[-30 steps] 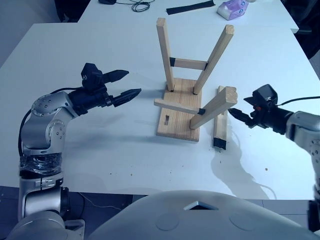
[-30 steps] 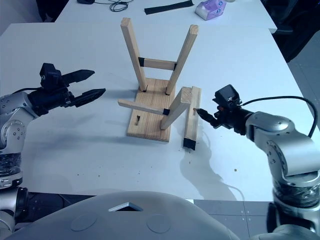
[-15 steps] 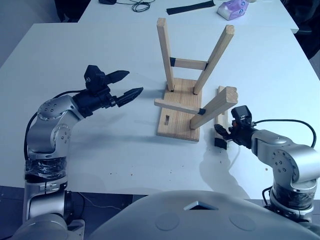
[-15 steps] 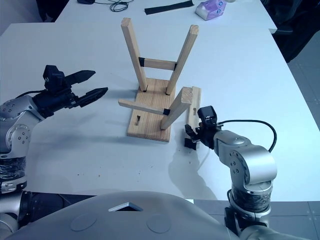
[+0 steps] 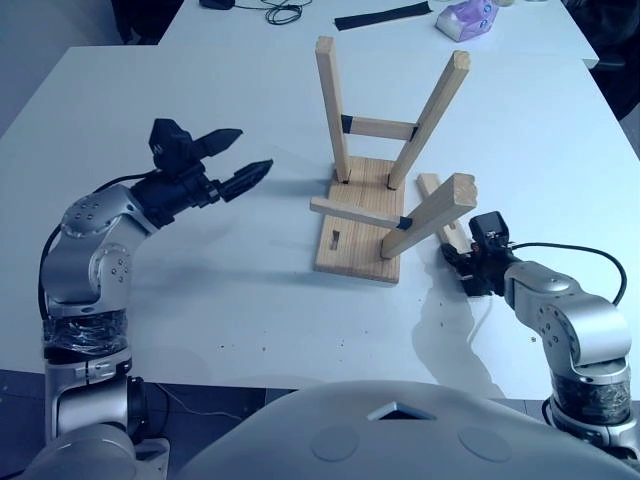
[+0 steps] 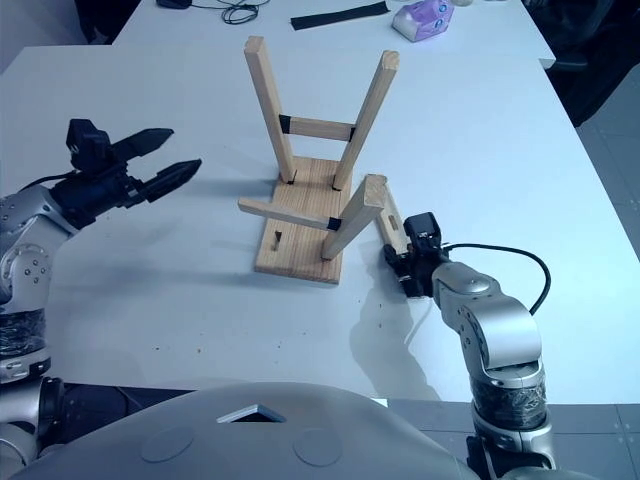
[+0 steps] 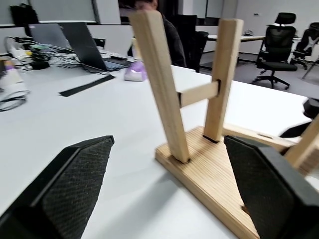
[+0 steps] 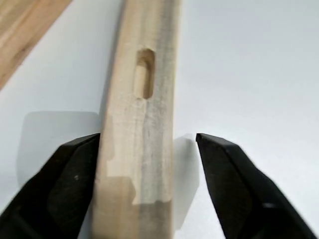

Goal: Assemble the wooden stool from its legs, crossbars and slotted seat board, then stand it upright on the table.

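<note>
The slotted seat board lies flat on the white table. Two legs stand upright in it, joined by a crossbar. A third leg leans at an angle over the board's right edge, with a second crossbar fixed to it. A loose leg lies on the table right of the board. My right gripper is at its near end, open, its fingers on either side of the slotted leg. My left gripper hovers open left of the stool, holding nothing.
A black strip, a purple pouch and cables lie at the table's far side. The table is bare between my left arm and the board. Its front edge runs close below both arms.
My right gripper came in low to the loose leg's near end, and that end swung to the right. My left gripper pulled back slightly to the left and up.
</note>
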`<move>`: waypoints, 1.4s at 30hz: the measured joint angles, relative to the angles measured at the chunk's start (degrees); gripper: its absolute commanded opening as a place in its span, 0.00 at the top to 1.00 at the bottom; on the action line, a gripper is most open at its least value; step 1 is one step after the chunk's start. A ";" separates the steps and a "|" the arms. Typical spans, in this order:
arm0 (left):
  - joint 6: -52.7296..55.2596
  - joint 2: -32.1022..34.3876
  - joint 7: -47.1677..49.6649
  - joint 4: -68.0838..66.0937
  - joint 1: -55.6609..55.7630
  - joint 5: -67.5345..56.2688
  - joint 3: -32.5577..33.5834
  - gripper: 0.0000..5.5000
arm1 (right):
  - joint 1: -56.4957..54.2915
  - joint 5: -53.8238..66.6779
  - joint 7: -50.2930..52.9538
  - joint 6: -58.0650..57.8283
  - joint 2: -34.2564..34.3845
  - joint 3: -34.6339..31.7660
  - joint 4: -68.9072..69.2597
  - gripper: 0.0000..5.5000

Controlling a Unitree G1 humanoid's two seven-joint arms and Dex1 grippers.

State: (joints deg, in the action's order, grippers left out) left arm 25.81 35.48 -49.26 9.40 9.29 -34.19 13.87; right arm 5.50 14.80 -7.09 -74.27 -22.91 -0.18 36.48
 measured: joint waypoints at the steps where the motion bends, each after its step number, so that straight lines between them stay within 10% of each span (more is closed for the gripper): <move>1: 0.67 -0.01 0.97 -0.69 1.03 -0.35 0.49 0.26 | 0.00 0.00 -0.05 0.23 0.02 -0.02 -0.16 0.52; 12: 1.37 -0.22 11.46 -11.02 15.55 2.45 2.62 0.26 | -0.93 -1.98 -0.46 3.14 -2.36 -0.52 -1.87 0.62; 28: 9.47 -4.89 9.18 -12.94 33.71 -5.28 -1.11 0.26 | -30.63 19.16 -20.39 18.65 -11.00 -24.95 -10.21 0.62; 42: 19.45 -15.14 1.63 -2.94 37.63 -20.99 -7.53 0.26 | -37.63 32.59 -36.44 19.29 -13.64 -11.62 -12.27 0.62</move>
State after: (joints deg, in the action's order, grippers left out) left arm 45.26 20.34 -47.64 6.46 46.92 -55.18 6.34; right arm -32.13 47.39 -43.53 -54.98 -36.54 -11.80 24.21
